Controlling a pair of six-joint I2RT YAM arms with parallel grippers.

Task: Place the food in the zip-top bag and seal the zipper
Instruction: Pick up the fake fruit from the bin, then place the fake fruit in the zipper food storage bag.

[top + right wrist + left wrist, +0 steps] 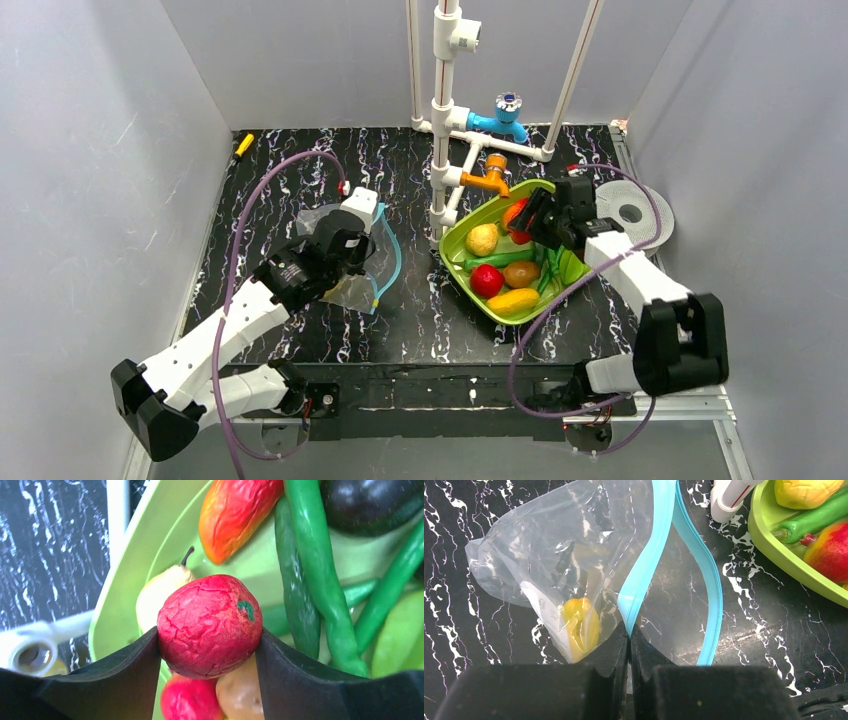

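Note:
The clear zip-top bag point(564, 545) lies on the black marbled table, left of centre, with one yellow food piece point(580, 625) inside. Its light-blue zipper point(651, 555) stands apart in two strips, so the mouth gapes. My left gripper point(629, 630) is shut on the nearer strip. The lime-green tray point(455, 255) holds more food. Over its far end my right gripper point(209, 632) is shut on a cracked red fruit point(210, 625), both pads pressing its sides. Under it lie a pale pear point(155, 592), a second red fruit point(190, 700) and a brown piece point(240, 695).
A white pipe stand point(445, 120) with a blue tap and an orange tap rises just behind the tray, close to my right gripper. A white disc point(632, 212) lies at the right edge. A small yellow object point(243, 144) sits far back left. Grey walls enclose the table.

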